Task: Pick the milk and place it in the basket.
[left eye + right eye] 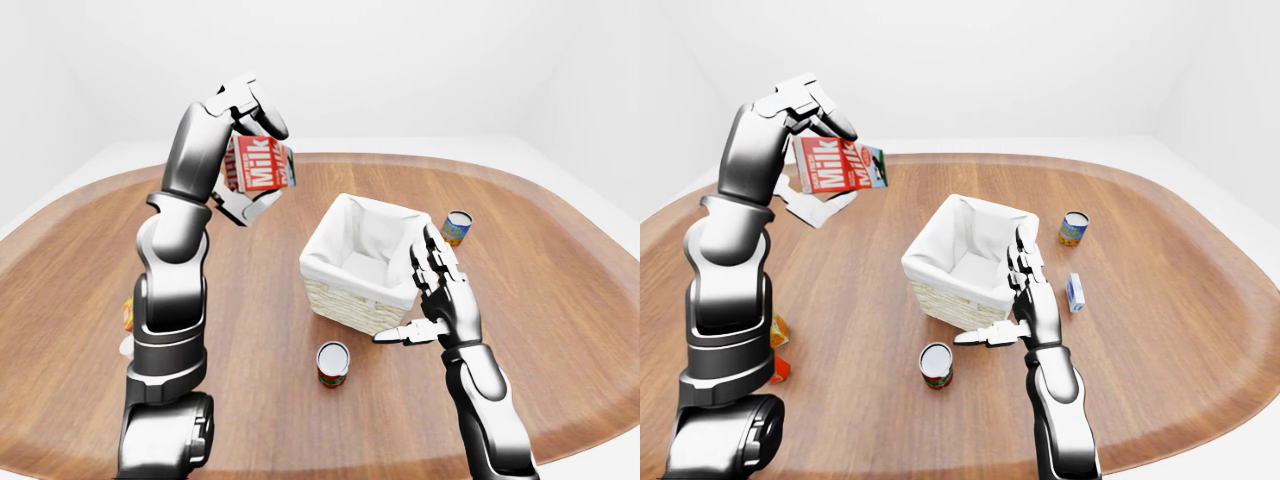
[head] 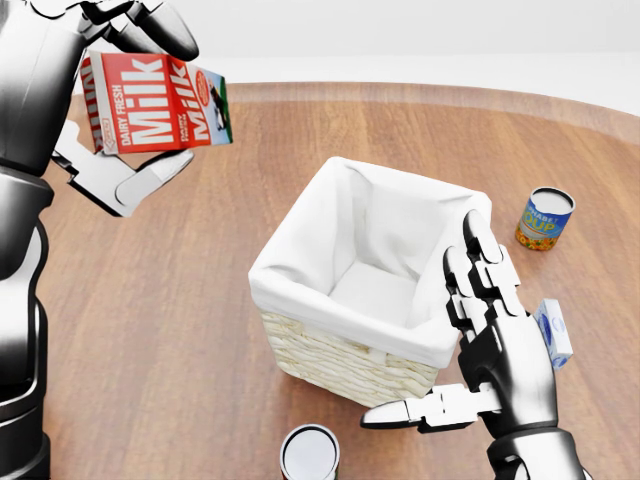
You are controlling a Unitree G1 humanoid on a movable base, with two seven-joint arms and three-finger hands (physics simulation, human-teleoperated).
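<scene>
up and to the left of the basket [image 2: 300,280], the left robot hand [image 2: 125,100] holds the milk [image 2: 155,103] carton in the air, with fingers over its top and a thumb under it, so the carton lies on its side and cannot slip out. it is well apart from the desk [image 2: 180,330], probably high enough to pass the rim. the right robot hand [image 2: 480,330] stands just beside the right wall of the basket, fingers pointing up and holding nothing; i think it waits there to keep the basket steady. a soup can [image 2: 545,218] stands right of the basket, and another can [image 2: 310,455] below it.
</scene>
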